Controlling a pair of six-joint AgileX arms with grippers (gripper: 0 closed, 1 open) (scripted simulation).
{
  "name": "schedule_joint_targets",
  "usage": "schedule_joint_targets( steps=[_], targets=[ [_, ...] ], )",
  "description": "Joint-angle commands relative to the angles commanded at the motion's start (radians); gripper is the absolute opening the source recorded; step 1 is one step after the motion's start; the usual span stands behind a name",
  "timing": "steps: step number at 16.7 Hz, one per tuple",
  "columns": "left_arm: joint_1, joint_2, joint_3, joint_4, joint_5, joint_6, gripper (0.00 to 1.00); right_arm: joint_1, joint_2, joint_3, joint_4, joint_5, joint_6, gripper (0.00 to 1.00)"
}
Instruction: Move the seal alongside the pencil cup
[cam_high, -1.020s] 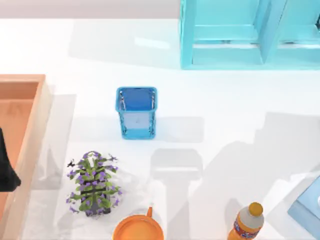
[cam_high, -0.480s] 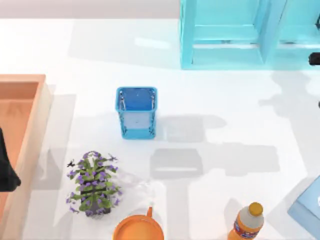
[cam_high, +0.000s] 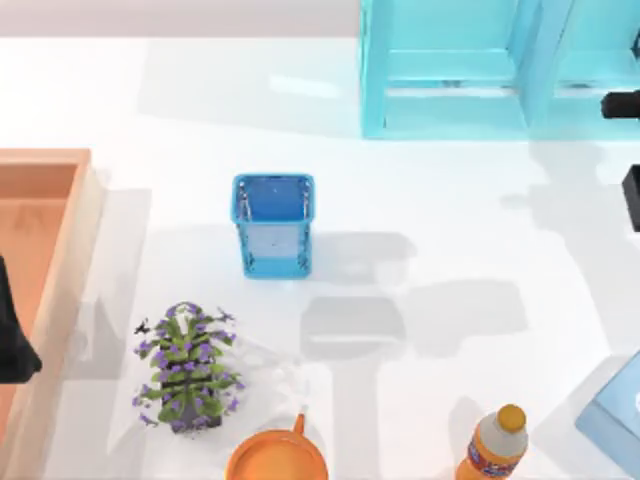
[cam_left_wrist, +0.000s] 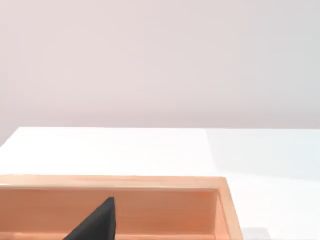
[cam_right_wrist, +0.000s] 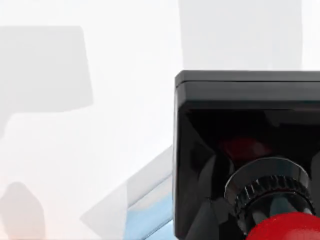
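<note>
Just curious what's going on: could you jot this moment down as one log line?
right end effector: at table's right edge, carrying seal | cup: upright, mid-table, seal not beside it | left arm: parked over wooden tray

A rendered simulation of a tidy desk or office tabletop: a glossy white table (cam_high: 450, 230) carries a blue square-sided translucent mesh pencil cup (cam_high: 273, 226), a light-blue shelf unit (cam_high: 480, 70), a shallow wooden tray (cam_high: 45, 250), a potted plant with purple flowers (cam_high: 187, 366) and an orange bottle with a yellow cap (cam_high: 495, 445).
</note>
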Motion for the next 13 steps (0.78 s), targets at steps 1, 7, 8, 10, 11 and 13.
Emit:
schedule_joint_targets(
  steps=[1,7,8,10,11,13],
  targets=[
    [0.0,0.0,0.0,0.0,0.0,0.0,1.0,0.022,0.022,0.023,-0.002,0.003,0.022,0.0],
    [0.0,0.0,0.0,0.0,0.0,0.0,1.0,0.283,0.305,0.358,-0.015,0.035,0.277,0.0],
    [0.0,0.0,0.0,0.0,0.0,0.0,1.0,0.333,0.356,0.423,-0.016,0.041,0.329,0.0],
    [0.0,0.0,0.0,0.0,0.0,0.0,1.0,0.424,0.445,0.531,-0.013,0.054,0.424,0.0],
    [0.0,0.0,0.0,0.0,0.0,0.0,1.0,0.461,0.481,0.57,-0.011,0.06,0.462,0.0],
    [0.0,0.0,0.0,0.0,0.0,0.0,1.0,0.507,0.525,0.616,-0.007,0.069,0.507,0.0]
  ],
)
